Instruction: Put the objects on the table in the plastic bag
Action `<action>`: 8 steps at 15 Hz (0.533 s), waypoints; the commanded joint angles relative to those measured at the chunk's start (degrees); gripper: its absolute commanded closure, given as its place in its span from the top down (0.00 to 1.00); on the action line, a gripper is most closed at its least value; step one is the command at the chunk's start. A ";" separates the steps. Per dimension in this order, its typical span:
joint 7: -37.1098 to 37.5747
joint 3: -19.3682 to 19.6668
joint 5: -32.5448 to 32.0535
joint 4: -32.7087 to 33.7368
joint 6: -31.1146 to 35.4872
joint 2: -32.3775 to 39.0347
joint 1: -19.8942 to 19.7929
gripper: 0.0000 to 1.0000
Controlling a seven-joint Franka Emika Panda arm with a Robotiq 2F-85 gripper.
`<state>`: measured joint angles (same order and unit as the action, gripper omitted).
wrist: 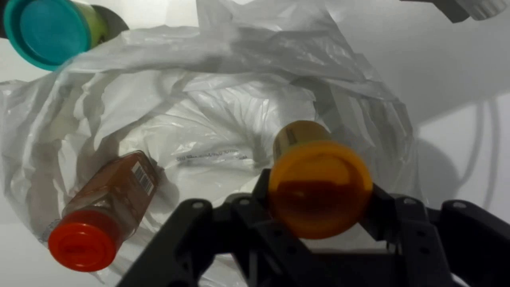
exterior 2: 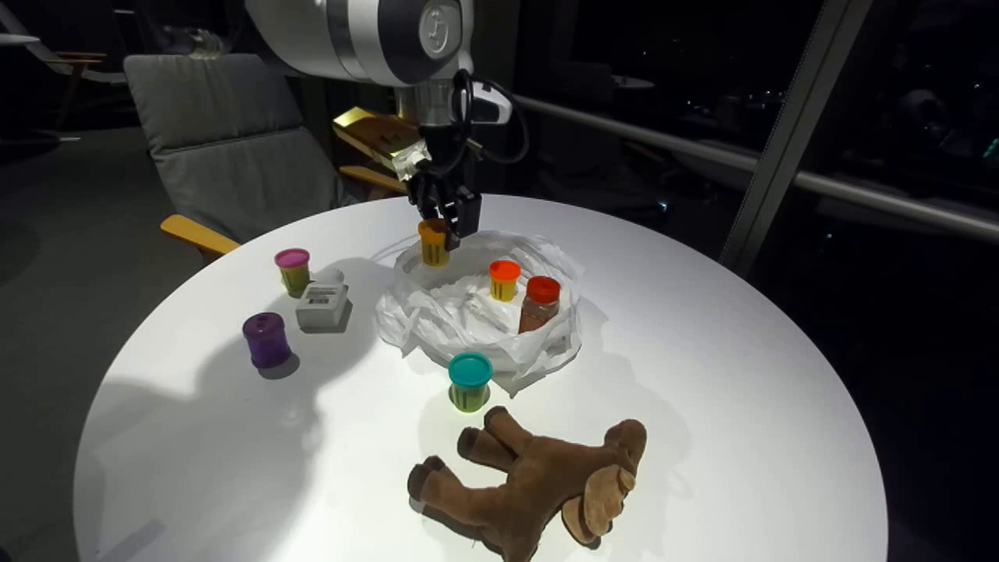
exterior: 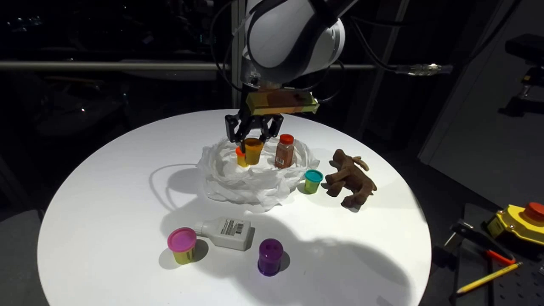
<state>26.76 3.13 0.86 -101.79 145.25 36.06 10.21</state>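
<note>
The white plastic bag (exterior: 242,189) lies open on the table, also in an exterior view (exterior 2: 406,312) and the wrist view (wrist: 215,95). My gripper (exterior: 255,140) is shut on an orange-lidded tub (exterior: 253,155) and holds it upright over the bag's opening; the wrist view shows the tub (wrist: 318,187) between the fingers. Inside the bag stand a red-lidded tub (exterior 2: 504,282) and a red-capped jar (exterior 2: 539,304). Outside are a teal-lidded tub (exterior 2: 470,382), a brown plush moose (exterior 2: 546,484), a pink-lidded tub (exterior: 182,245), a white bottle (exterior: 227,233) and a purple container (exterior: 270,257).
The round white table (exterior: 106,191) bears everything. The teal-lidded tub stands close beside the bag's rim, with the moose next to it. A grey chair (exterior 2: 222,140) stands behind the table. A yellow box with a red button (exterior: 520,221) is off the table.
</note>
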 commanded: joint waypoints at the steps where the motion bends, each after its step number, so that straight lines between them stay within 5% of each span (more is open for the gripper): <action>1: -1.12 -1.19 3.07 7.10 -1.33 3.91 -1.56 0.23; 8: 0.22 -0.16 3.96 13.41 -1.42 10.70 -0.98 0.23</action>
<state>26.79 2.93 3.80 -93.44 145.12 43.11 9.36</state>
